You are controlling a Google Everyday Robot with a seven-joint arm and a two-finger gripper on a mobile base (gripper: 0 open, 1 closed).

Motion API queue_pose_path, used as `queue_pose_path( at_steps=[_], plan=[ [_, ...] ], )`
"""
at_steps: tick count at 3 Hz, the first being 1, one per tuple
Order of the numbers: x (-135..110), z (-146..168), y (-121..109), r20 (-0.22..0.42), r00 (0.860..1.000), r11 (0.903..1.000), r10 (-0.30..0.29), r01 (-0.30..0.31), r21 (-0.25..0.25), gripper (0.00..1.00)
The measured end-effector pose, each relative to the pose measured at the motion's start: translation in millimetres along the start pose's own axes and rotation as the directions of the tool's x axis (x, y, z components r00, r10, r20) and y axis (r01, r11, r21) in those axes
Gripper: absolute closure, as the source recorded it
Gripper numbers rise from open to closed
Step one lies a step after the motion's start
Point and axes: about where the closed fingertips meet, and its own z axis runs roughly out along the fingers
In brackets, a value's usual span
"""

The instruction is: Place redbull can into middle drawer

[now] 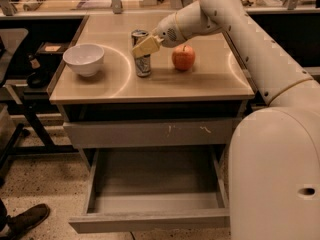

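The redbull can (142, 63) stands upright on the wooden tabletop, left of the red apple (183, 57). My gripper (145, 46) reaches in from the right and sits at the can's upper half, its yellowish tip crossing in front of the can. The can's base rests on the table. The middle drawer (150, 220) is pulled open below, at the bottom of the view. Its grey floor is bare and nothing lies in it.
A white bowl (84, 59) stands on the left of the tabletop (200, 84). A shut grey drawer front with white scratch marks (150, 133) sits above the open drawer. My arm's large white body (275, 174) fills the right side. A shoe (27, 219) is at the lower left.
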Motion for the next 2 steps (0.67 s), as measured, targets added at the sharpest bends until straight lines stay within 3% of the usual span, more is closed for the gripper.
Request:
queue_pose_path(
  at_steps=[1, 2],
  plan=[
    [0.0, 0.0, 0.0, 0.0, 1.0, 1.0, 0.0, 0.0, 0.0, 1.0],
    [-1.4, -12.1, 11.6, -0.026, 1.0, 0.9994, 0.005, -0.004, 0.033, 1.0]
  ],
)
